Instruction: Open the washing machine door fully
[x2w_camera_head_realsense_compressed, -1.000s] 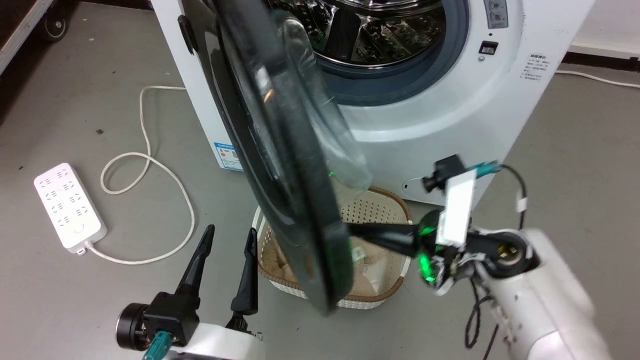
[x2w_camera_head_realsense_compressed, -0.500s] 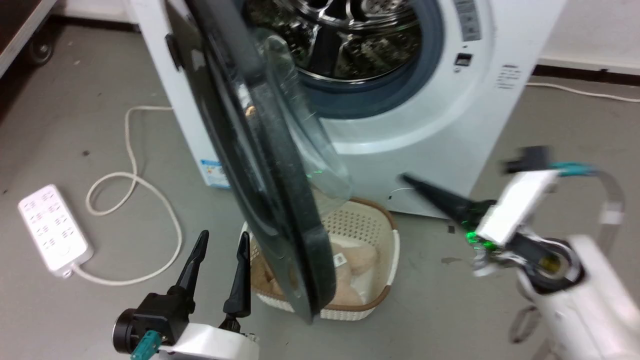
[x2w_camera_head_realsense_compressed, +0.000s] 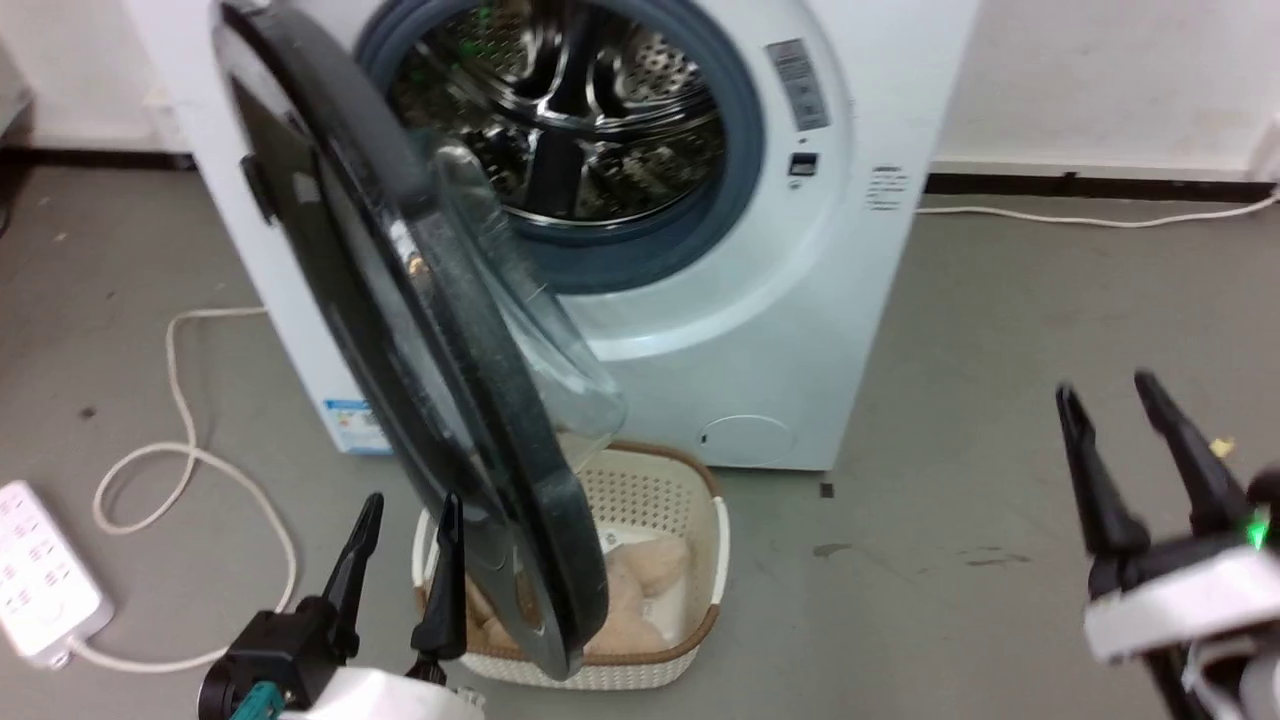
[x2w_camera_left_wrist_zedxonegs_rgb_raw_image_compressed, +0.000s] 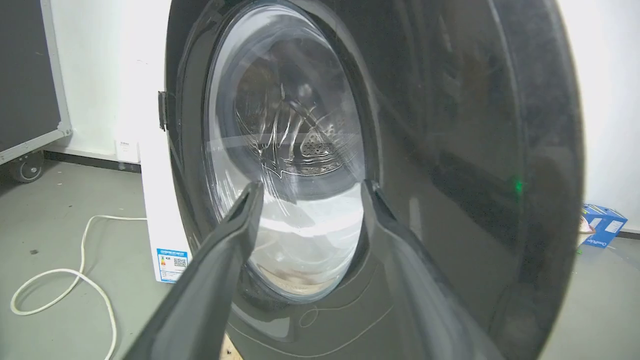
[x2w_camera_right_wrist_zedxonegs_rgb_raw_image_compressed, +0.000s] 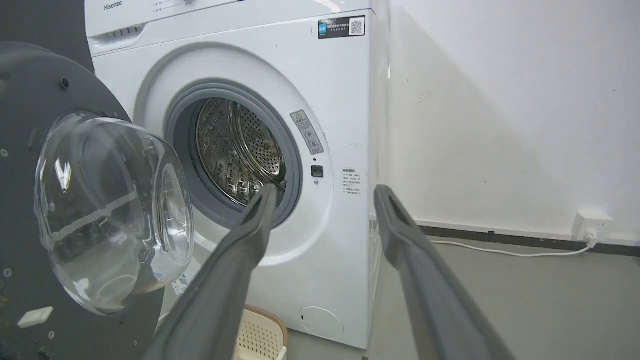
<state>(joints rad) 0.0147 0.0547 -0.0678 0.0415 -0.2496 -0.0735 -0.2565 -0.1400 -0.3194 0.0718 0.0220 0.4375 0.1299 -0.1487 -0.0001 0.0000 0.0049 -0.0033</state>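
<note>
Half-open washing machine door (x2w_camera_head_realsense_compressed: 455, 345) stands edge-on just right of the empty, parted left gripper (x2w_camera_head_realsense_compressed: 412, 505); right gripper (x2w_camera_head_realsense_compressed: 1105, 390) likewise, well apart.

**Clearance about the open door**

The washing machine door (x2w_camera_head_realsense_compressed: 430, 400), swung out and edge-on, stands between the left gripper (x2w_camera_head_realsense_compressed: 408, 515) and the drum opening (x2w_camera_head_realsense_compressed: 570, 130). A basket (x2w_camera_head_realsense_compressed: 650, 495) occupies the floor (x2w_camera_head_realsense_compressed: 1000, 330) beneath it. Right of the door the opening is unobstructed, and the right gripper (x2w_camera_head_realsense_compressed: 1105, 390) hangs over bare floor. A cable (x2w_camera_head_realsense_compressed: 170, 350) and power strip (x2w_camera_head_realsense_compressed: 35, 575) lie leftward.
</note>
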